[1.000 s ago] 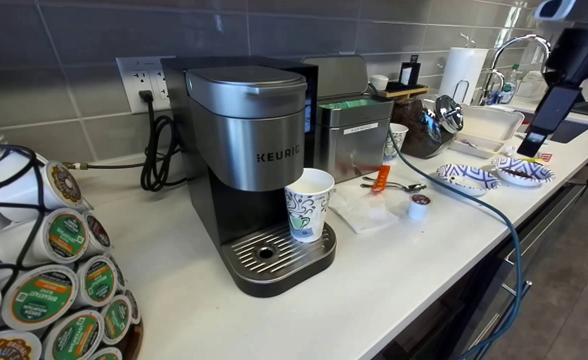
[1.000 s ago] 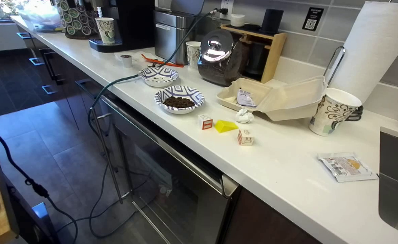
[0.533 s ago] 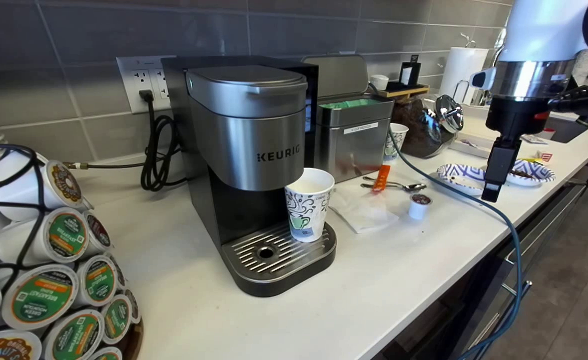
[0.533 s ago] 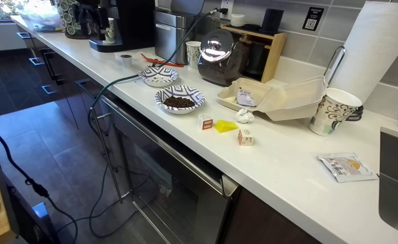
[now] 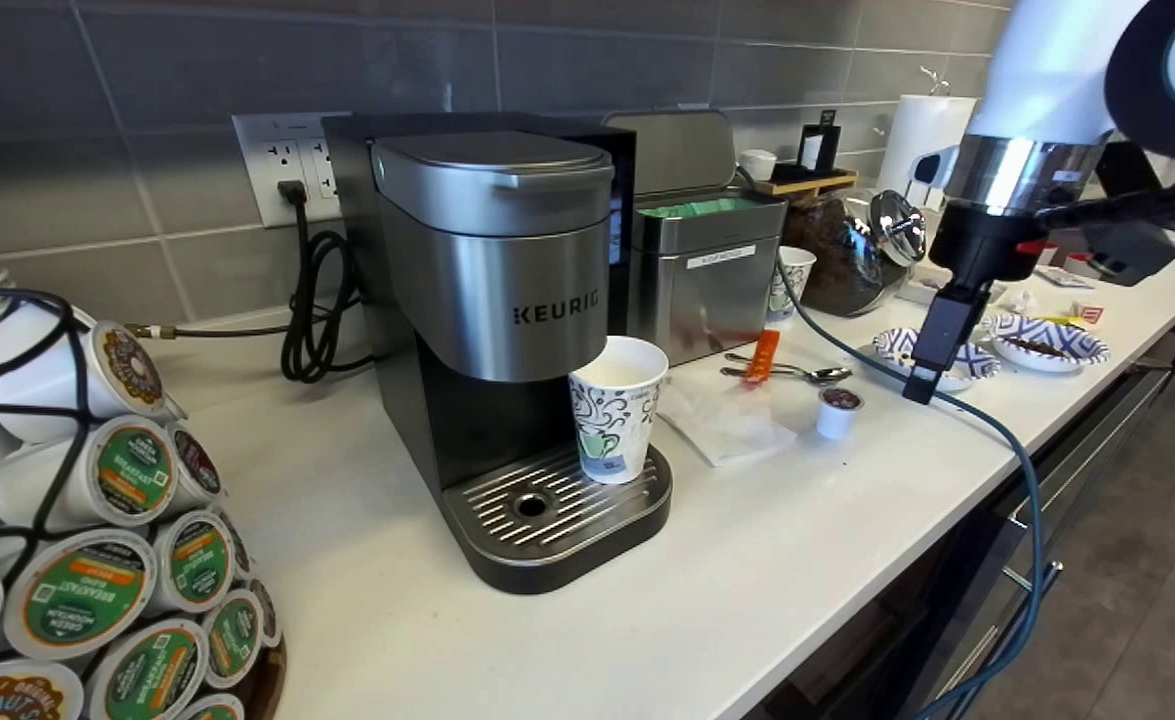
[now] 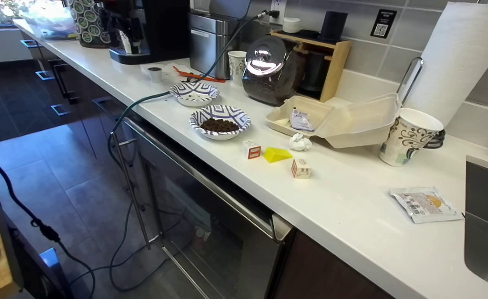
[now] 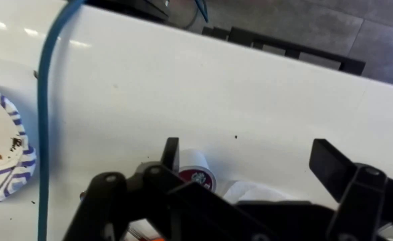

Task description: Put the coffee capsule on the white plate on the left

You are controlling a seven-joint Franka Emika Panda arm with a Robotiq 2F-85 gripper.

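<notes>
A white counter [image 5: 727, 590] is running along a grey tiled wall [image 5: 197, 90], and on my screen the coffee maker [image 5: 492, 300] is sitting on it with a paper cup [image 5: 619, 410] standing on its drip tray [image 5: 502, 530]. To one side of the coffee maker I am seeing a stack of other capsules [image 5: 137, 470]; to the opposite side a steel bin [image 5: 707, 300] is standing just beside it. The coffee capsule [image 5: 836, 413] is standing on the counter on the bin side of the coffee maker, farther from it than a white napkin [image 5: 737, 435]. I am holding the claw [image 7: 246, 160] pointing down above the counter on that same side; its pads [image 7: 331, 169] are standing wide apart, and in the wrist view one of them is partly hiding the coffee capsule. Farther from the coffee maker, a patterned bowl [image 6: 210, 92] is sitting with a few dark crumbs inside, and past that a second bowl [image 6: 221, 110] is holding a heap of dark bits [image 6: 219, 125]. A blue cable [image 5: 1022, 500] is crossing the counter, also on the bin side of the coffee maker.
</notes>
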